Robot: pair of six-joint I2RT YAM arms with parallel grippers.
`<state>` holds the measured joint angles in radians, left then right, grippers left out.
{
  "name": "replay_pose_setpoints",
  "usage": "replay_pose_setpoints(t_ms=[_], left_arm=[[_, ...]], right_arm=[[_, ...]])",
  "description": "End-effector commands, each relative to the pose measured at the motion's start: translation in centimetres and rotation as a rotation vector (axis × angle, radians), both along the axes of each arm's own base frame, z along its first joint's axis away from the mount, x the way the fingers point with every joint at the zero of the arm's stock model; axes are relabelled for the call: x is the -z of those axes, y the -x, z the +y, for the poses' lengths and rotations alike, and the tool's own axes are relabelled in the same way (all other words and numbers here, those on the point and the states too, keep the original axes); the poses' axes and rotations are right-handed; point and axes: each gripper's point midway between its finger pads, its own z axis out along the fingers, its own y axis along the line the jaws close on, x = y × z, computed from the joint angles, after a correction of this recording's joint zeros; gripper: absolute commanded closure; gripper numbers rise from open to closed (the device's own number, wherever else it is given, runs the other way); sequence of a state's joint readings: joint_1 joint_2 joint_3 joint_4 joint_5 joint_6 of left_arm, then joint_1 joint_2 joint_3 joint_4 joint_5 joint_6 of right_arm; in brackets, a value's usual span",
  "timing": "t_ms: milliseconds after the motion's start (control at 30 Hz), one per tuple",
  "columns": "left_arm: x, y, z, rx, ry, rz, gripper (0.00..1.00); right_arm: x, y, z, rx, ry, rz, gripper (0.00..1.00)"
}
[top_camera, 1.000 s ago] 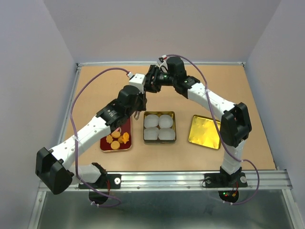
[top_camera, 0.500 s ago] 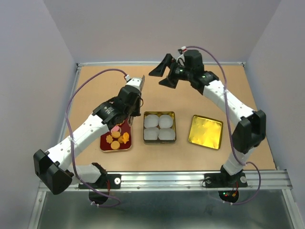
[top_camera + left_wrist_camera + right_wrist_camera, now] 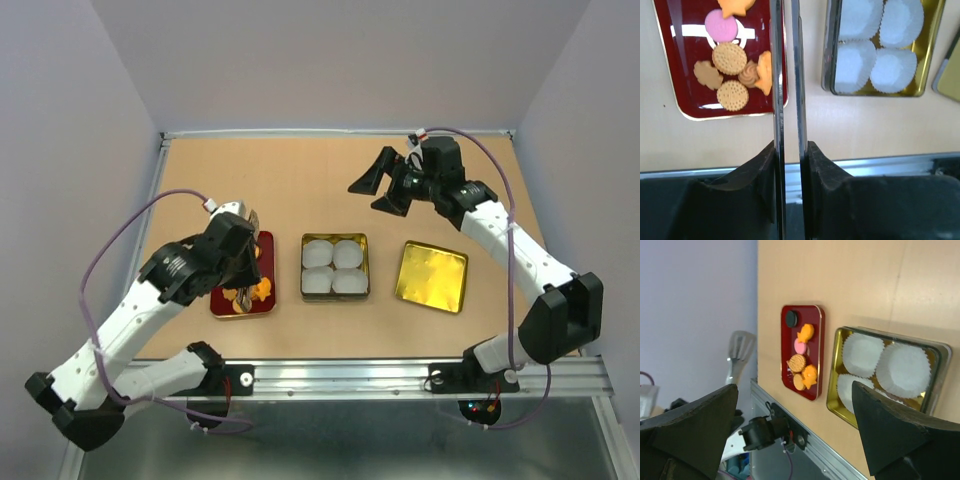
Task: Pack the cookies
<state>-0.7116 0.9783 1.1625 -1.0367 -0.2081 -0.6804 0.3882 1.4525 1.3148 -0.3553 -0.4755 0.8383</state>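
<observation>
The cookies [image 3: 730, 58], mostly orange with one pink and one dark [image 3: 791, 318], lie on a red tray [image 3: 262, 240]. They also show in the top view [image 3: 248, 291]. My left gripper [image 3: 246, 228] is shut on a pair of metal tongs [image 3: 778, 75] and holds them above the tray's right edge. The blades stand slightly apart with nothing between them. In the left wrist view the left gripper [image 3: 788, 150] grips the tongs partway along their arms. My right gripper [image 3: 386, 186] is open and empty, high above the table's far right; in its own view [image 3: 794, 386] both jaws stand wide.
A gold tin [image 3: 335, 240] with several white paper cups [image 3: 860, 25] stands in the middle, right of the tray. Its gold lid [image 3: 433, 276] lies flat further right. The metal rail [image 3: 400, 375] runs along the near edge.
My left arm has pulled back to the left and nearer with the tongs, from beside the tin to over the tray. My right arm has swung right, away from the left gripper.
</observation>
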Motion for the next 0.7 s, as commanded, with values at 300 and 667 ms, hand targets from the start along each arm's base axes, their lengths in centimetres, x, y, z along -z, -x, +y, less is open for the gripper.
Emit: replay_pose_setpoints(t_ms=[300, 667], left_arm=[[2.8, 4.5, 1.1, -0.035, 0.078, 0.127, 0.38], [6.7, 2.9, 3.1, -0.087, -0.132, 0.187, 0.29]], right_arm=[[1.2, 3.6, -0.9, -0.051, 0.012, -0.001, 0.0], [2.0, 5.5, -1.6, -0.053, 0.013, 0.005, 0.0]])
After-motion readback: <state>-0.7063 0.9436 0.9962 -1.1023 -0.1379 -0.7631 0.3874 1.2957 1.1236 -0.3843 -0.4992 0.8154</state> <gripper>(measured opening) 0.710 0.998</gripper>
